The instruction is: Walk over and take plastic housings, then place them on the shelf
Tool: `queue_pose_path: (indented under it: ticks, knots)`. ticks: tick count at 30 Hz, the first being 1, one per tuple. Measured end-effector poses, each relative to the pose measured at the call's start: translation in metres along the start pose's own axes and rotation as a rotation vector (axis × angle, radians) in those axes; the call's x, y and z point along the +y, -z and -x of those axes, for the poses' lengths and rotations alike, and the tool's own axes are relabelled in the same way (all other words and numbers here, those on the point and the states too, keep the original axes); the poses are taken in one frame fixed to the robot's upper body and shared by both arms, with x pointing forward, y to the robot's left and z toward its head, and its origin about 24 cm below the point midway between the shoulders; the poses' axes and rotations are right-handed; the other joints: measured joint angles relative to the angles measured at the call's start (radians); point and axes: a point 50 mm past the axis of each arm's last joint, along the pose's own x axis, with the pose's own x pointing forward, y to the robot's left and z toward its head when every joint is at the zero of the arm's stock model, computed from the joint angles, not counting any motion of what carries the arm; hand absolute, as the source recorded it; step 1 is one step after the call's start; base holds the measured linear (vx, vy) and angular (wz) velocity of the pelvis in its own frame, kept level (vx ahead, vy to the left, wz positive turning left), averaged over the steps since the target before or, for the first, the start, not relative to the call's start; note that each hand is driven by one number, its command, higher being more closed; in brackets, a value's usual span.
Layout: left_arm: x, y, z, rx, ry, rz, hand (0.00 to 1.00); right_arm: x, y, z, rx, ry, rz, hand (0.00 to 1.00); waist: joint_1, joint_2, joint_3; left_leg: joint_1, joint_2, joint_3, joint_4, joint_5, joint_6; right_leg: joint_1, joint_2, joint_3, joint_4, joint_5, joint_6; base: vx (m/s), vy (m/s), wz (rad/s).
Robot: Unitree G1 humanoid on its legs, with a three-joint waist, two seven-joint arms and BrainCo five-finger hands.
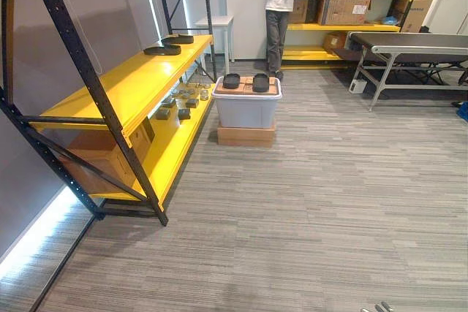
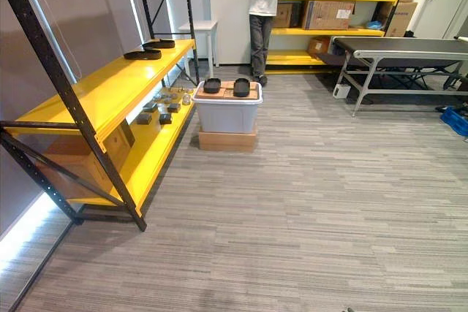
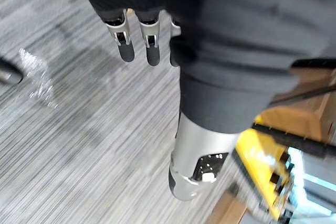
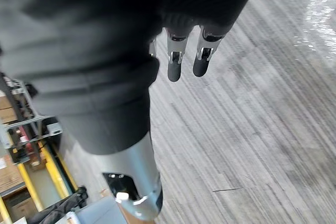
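Sitting on bin (image 1: 246,112), housings (image 1: 260,82), far from released left hand (image 3: 126,45), released right hand (image 4: 174,65)

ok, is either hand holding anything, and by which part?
Nothing held. Left hand and right hand hang empty, fingers straight; two black housings sit on the grey bin.

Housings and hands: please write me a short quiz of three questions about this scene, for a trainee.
1. How many housings lie on the top board of the shelf?
2. True or false: the left hand holds a housing.
3. The bin with two more housings on it stands: A on the shelf; B on a flat box on the floor; C directly on the floor.
Key: 1 two. 2 false, its fingers hang straight and hold nothing. 3 B.
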Motion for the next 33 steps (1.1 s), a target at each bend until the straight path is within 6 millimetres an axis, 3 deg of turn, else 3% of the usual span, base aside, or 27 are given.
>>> queue_pose_path:
  ticks: [6, 13, 24, 33]
  knots:
    - [-0.013, -0.001, -0.002, -0.015, 0.067, 0.017, 0.0, 0.02, 0.016, -0.002, 0.043, -0.058, -0.01, 0.0, 0.001, -0.002, -0.001, 0.004, 0.006, 0.016, -0.003, 0.001, 0.001, -0.002, 0.006, 0.009, 0.0, 0.0, 0.0, -0.01, -0.011, -0.05]
    - [-0.024, 0.002, -0.004, 0.006, 0.109, 0.007, 0.0, 0.021, 0.019, -0.003, 0.07, -0.029, 0.003, 0.0, 0.0, -0.003, -0.003, 0.017, 0.006, 0.025, -0.005, 0.001, 0.001, 0.002, 0.006, 0.014, 0.001, 0.001, -0.001, 0.0, -0.006, -0.03]
    - [-0.012, 0.024, 0.001, 0.138, 0.024, -0.066, 0.0, 0.013, 0.037, 0.002, 0.182, 0.056, -0.028, 0.0, 0.0, -0.006, -0.008, 0.031, 0.008, 0.03, -0.005, 0.001, 0.001, 0.017, 0.007, 0.018, 0.002, 0.001, -0.001, -0.03, -0.009, -0.01]
    - [-0.008, 0.027, 0.001, 0.155, -0.017, -0.082, 0.0, 0.015, 0.048, 0.004, 0.227, 0.054, -0.01, 0.0, 0.0, -0.007, -0.009, 0.033, 0.007, 0.033, -0.011, 0.001, 0.001, 0.016, 0.009, 0.021, -0.001, 0.001, -0.002, 0.0, -0.002, 0.0]
